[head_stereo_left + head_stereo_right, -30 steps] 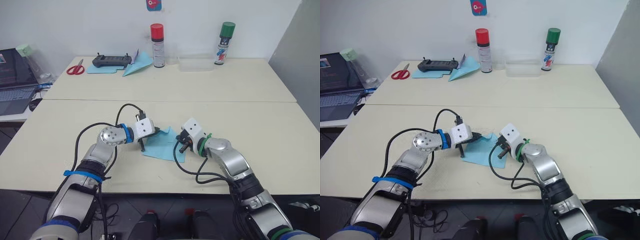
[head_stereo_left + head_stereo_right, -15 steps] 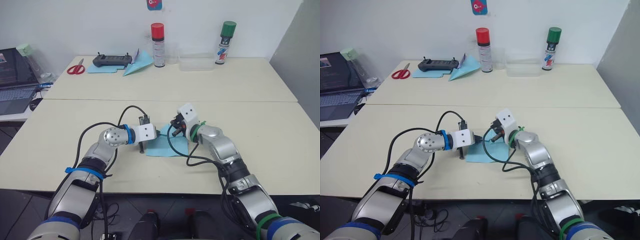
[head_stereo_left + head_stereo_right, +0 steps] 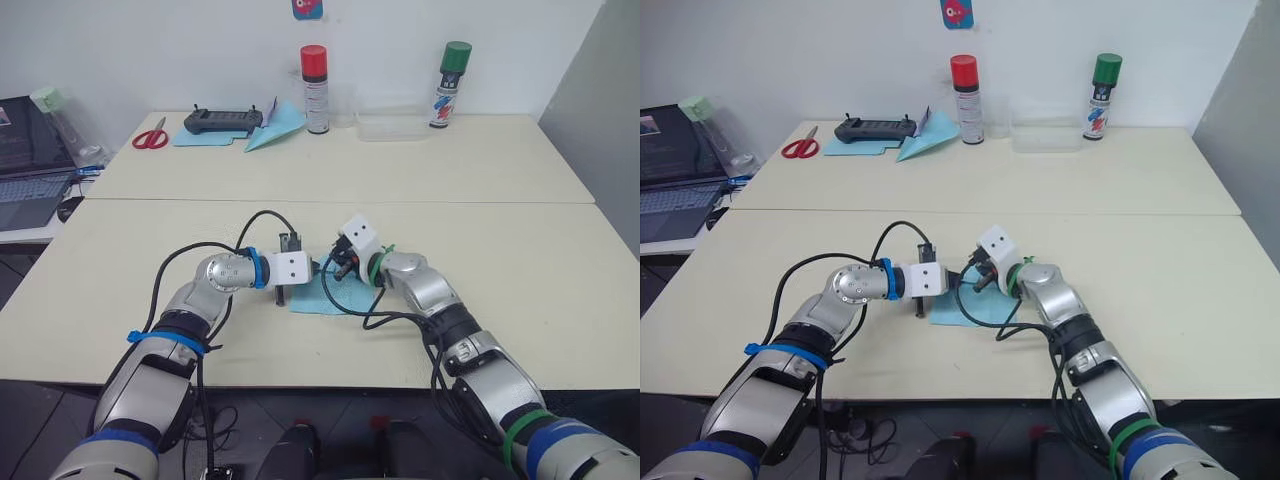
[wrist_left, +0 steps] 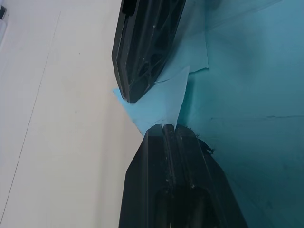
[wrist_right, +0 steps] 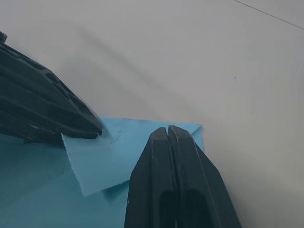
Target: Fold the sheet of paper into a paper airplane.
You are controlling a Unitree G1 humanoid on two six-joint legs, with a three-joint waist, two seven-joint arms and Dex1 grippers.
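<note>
Change: right gripper (image 3: 335,268), a second ago at the near right edge of the sheet of paper (image 3: 328,297), now swung across to the sheet's far left corner, close against the left gripper (image 3: 284,296).
Camera: steady between pictures; the shift belongs to the arm.
Sheet: flat on the near table (image 3: 520,280), between the two grippers, one small corner flap (image 5: 90,166) raised or folded over.
Right fingers: closed tight together (image 5: 166,156), tips pressing on the sheet beside the flap, nothing clamped between them.
Left fingers: closed together, the paper's corner pinched between the tips.
Meaning: likely pressing or creasing a first corner fold; airplane far from formed.
Surroundings: far table carries scissors (image 3: 152,137), a black controller (image 3: 222,121) on a flat blue sheet (image 3: 200,138), a finished blue paper dart (image 3: 272,128), a red-capped spray can (image 3: 316,90), a green-capped spray can (image 3: 449,85), a clear tray (image 3: 392,126); laptop (image 3: 30,160) at far left.
Obstruction: none near the sheet; the two grippers crowd each other at one corner.
</note>
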